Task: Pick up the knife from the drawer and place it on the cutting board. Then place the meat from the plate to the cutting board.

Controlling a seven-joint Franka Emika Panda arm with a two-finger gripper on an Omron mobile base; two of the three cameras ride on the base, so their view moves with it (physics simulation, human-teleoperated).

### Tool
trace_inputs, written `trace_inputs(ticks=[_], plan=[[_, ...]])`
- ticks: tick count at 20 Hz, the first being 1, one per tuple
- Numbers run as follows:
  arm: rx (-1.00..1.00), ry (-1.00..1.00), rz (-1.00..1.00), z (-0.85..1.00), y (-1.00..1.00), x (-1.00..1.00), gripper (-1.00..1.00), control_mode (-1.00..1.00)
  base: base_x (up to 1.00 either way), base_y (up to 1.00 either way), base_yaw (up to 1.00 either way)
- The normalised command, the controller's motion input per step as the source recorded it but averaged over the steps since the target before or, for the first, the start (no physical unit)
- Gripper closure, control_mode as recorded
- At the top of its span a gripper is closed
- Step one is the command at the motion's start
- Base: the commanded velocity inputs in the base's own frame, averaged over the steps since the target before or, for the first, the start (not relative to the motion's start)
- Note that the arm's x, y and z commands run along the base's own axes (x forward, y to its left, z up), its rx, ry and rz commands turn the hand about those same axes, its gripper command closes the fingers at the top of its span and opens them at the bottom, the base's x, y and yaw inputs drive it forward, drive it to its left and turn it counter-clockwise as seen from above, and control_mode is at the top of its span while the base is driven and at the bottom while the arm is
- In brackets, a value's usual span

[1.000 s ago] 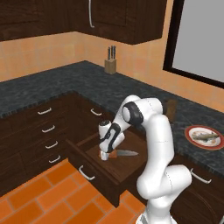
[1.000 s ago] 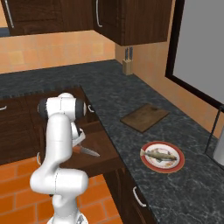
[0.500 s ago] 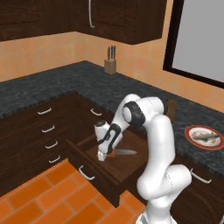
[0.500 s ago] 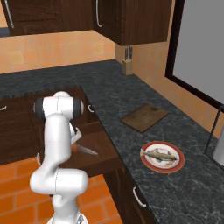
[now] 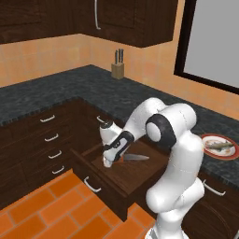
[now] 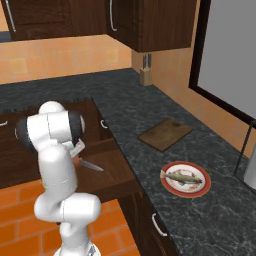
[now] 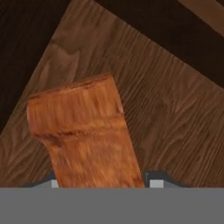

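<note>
Knife position: the knife (image 5: 132, 158) was held inside the open drawer (image 5: 135, 173) just above its flat wooden floor, the silver blade pointing away from the gripper toward the robot's body.
Handle: orange wood grain, broad and blunt-ended; in the hand view it ran up from between the fingertips above the drawer floor.
Gripper state: the gripper (image 5: 108, 162) was down in the drawer at the handle end; the fingertips (image 7: 154, 182) sat close against both sides of the handle, so the jaws were judged closed onto the knife rather than standing wide.
Grasp point: judged correct at the handle, back from the blade; a hold nearer the blade root would likely balance better.
Handling, judged: light and rigid; smooth handle may slip or pivot in a two-finger pinch, blade end likely to droop when lifted.
Hazard: drawer front wall and counter edge near the lift path; a tilted blade could catch.
Cutting board: the cutting board (image 6: 165, 133) lay bare on the dark counter, well apart from the drawer.
Plate and meat: the plate (image 6: 198, 189) sat near the board with the meat (image 6: 181, 177) on it, untouched.
</note>
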Motion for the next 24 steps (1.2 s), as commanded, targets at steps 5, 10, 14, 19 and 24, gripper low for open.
trace_inputs(ticks=[5,10,14,19,24], plan=[[0.01,-0.11,0.0,1.0,-0.36,-0.24,1.0,-1.0,0.0,0.0,0.0],[0.0,-0.03,0.0,1.0,-0.14,-0.03,1.0,-1.0,0.0,0.0,0.0],[0.02,0.04,0.02,1.0,-0.31,0.08,1.0,-1.0,0.0,0.0,0.0],[0.01,0.0,0.28,0.65,-0.88,0.22,1.0,-1.0,0.0,0.0,0.0],[0.0,0.0,0.38,0.29,-1.0,0.26,1.0,-1.0,0.0,0.0,0.0]])
